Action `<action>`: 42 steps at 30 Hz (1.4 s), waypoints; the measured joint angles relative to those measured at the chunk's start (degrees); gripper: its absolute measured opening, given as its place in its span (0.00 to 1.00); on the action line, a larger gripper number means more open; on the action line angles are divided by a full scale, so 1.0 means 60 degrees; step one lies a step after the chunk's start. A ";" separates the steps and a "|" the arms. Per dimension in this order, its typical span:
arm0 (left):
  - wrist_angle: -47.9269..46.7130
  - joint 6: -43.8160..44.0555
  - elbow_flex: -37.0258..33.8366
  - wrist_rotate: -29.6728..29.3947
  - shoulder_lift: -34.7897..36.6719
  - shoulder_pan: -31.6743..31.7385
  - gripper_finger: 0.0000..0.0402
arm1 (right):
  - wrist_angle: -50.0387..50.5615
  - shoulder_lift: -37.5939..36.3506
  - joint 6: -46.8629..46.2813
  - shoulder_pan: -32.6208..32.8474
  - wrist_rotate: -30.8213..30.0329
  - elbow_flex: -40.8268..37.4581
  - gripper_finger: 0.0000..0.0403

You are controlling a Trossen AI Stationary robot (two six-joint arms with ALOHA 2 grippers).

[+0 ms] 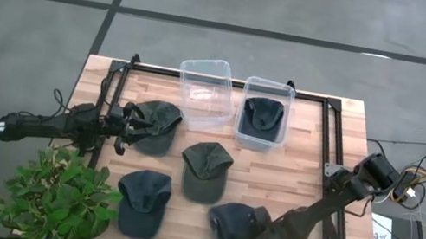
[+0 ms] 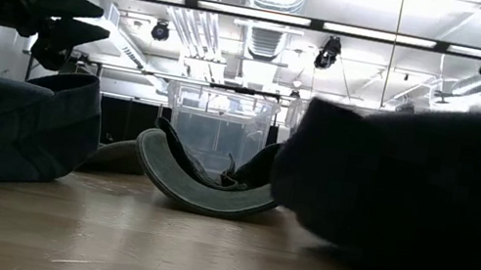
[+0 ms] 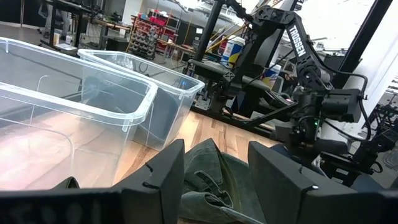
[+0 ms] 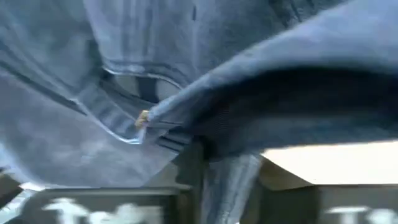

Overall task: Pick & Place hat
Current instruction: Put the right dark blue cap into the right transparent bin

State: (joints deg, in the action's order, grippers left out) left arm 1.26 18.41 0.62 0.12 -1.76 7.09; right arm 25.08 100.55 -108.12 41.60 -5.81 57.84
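Note:
Several caps lie on the wooden table. A dark blue hat (image 1: 230, 232) rests on its underside at the near right, filling the low view's right side (image 2: 409, 195). My right gripper (image 1: 261, 234) slants down onto that hat's right edge and is shut on its cloth. My left gripper (image 1: 126, 122) stays level and open at the left, just over a green hat (image 1: 158, 117), which shows between its fingers (image 3: 214, 177) without touching them. A grey-green hat (image 1: 206, 169) and another blue hat (image 1: 142, 202) lie between. My right gripper holds the dark blue hat by a bunched fold of its crown edge (image 4: 186, 121), beside the small brass strap buckle (image 4: 143, 117). It comes slanting down from the table's right side. The cloth fills the wrist view and hides the fingertips. The hat lies on the table.
Two clear bins stand at the far edge: an empty one (image 1: 205, 92) and one (image 1: 265, 115) with a dark hat inside. A potted plant (image 1: 59, 194) sits at the near left corner. A black metal frame (image 1: 328, 140) runs along the table's edges.

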 joint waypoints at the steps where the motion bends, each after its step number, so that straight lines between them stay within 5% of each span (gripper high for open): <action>1: 0.0000 0.0002 0.0000 0.0000 0.0001 0.0001 0.42 | 0.0006 -0.0091 0.0000 -0.0002 -0.0128 0.0000 0.07; 10: 0.0000 0.0000 0.0000 0.0000 0.0000 0.0001 0.42 | 0.0873 -0.1306 0.0025 0.0004 -0.0385 0.0118 0.04; 16: 0.0000 0.0000 0.0000 0.0000 0.0003 0.0000 0.42 | 0.1288 -0.2940 0.0898 0.0029 -0.1407 0.0135 0.03; 23: 0.0000 0.0000 0.0000 -0.0004 -0.0004 0.0001 0.42 | 0.1048 -0.4946 0.4246 0.0151 -0.3955 0.0138 0.03; 29: 0.0000 0.0000 0.0000 -0.0004 -0.0004 0.0000 0.42 | -0.0541 -0.6256 0.8160 0.0168 -0.5088 0.0071 0.03; 34: 0.0000 -0.0003 0.0000 -0.0004 -0.0004 0.0001 0.42 | -0.2290 -0.6878 1.1197 0.0171 -0.4979 0.0026 0.03; 42: 0.0000 0.0000 0.0000 -0.0004 -0.0004 -0.0002 0.42 | -0.4335 -0.7260 1.4244 0.0168 -0.3226 0.0007 0.03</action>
State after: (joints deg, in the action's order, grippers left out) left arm 1.26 18.41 0.62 0.10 -1.78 7.08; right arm -0.93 56.99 -22.65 42.61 -25.16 57.89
